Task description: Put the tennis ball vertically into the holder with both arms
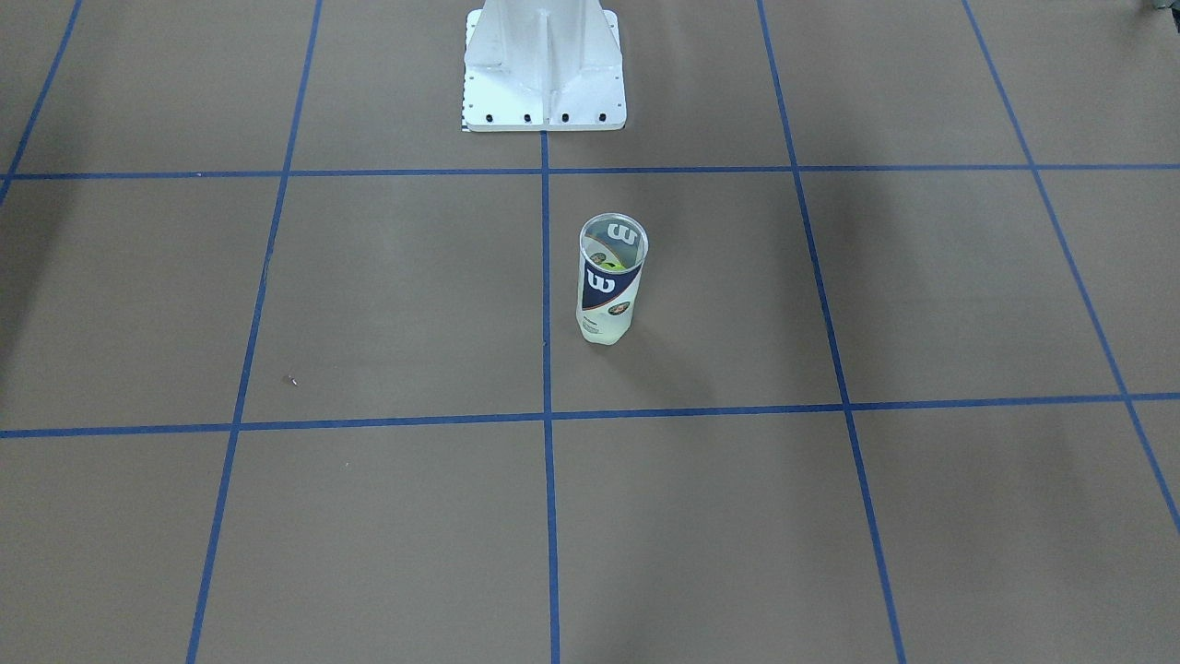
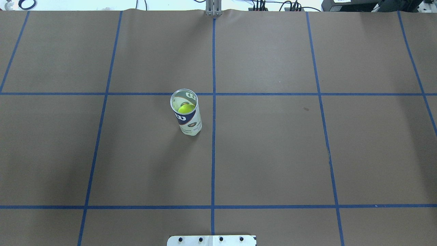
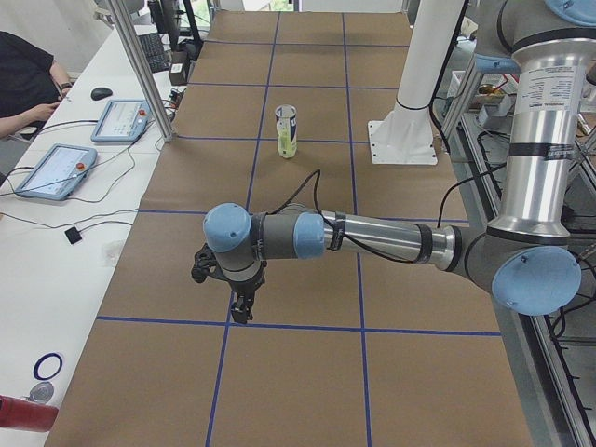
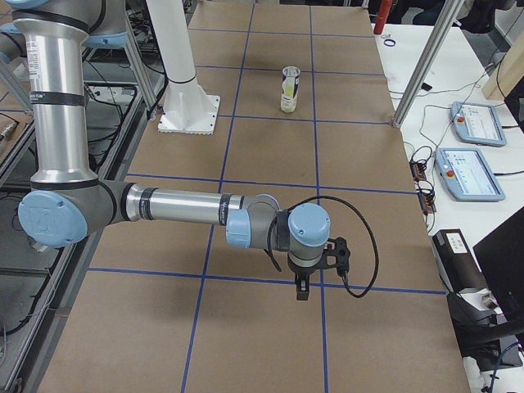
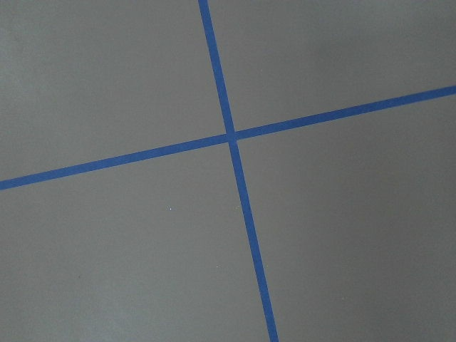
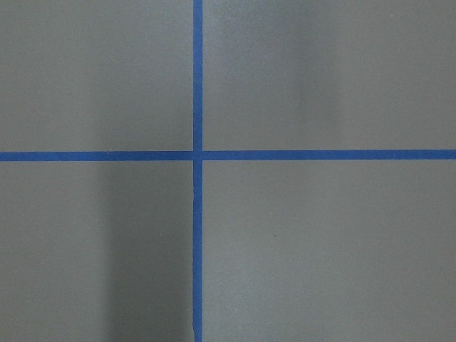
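The holder (image 2: pixel 186 112) is a clear can with a white and navy label. It stands upright just left of the table's centre line in the overhead view, open end up. A yellow-green tennis ball (image 2: pixel 186 109) sits inside it, and it also shows through the holder's (image 1: pixel 611 281) mouth in the front-facing view. Both arms are far from the holder (image 3: pixel 287 131). The left gripper (image 3: pixel 240 303) hangs over the left end of the table, and the right gripper (image 4: pixel 301 286) over the right end. Whether either is open or shut I cannot tell. Both wrist views show only brown paper and blue tape.
The white pedestal base (image 1: pixel 544 83) stands at the robot's side of the table. Blue tape (image 2: pixel 213 136) divides the brown paper into squares. Beside the table are metal posts (image 3: pixel 140 65), teach pendants (image 3: pixel 121 119) (image 4: pixel 475 123) and a seated person (image 3: pixel 28 84).
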Robot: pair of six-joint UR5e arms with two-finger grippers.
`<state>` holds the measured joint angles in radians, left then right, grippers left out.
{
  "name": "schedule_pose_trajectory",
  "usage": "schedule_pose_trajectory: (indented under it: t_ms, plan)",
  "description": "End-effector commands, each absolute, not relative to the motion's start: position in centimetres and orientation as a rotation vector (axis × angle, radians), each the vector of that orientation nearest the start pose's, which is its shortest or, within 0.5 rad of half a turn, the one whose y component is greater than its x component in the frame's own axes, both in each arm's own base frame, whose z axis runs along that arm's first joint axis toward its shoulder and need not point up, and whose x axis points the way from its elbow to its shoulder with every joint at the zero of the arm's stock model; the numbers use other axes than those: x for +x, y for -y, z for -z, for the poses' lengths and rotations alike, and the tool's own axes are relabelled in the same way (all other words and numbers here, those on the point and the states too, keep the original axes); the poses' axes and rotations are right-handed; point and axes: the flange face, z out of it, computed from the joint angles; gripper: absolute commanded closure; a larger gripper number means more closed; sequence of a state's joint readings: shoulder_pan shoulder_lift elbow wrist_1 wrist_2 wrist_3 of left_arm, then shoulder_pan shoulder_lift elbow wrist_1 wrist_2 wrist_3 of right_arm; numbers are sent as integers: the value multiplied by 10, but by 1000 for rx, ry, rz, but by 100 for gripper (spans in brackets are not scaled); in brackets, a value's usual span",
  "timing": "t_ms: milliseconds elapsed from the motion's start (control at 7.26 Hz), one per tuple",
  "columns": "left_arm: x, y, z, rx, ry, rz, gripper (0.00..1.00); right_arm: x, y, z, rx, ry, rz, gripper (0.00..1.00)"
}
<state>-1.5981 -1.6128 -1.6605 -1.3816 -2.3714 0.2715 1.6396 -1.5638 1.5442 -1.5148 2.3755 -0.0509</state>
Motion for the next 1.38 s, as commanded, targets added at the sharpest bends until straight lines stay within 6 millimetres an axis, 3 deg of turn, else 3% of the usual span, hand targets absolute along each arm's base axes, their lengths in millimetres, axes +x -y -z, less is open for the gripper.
schedule_pose_trajectory:
  t_ms: [0, 826, 1239]
  plan:
    - [-75, 500, -611, 64, -805, -207, 0, 95, 492, -661, 109, 806, 7, 1]
    - [-73, 500, -619, 41, -810, -199, 0, 90, 503, -635, 136, 897, 11, 1]
    - [-73, 501, -623, 35, -811, -197, 0, 89, 500, -638, 128, 904, 7, 1]
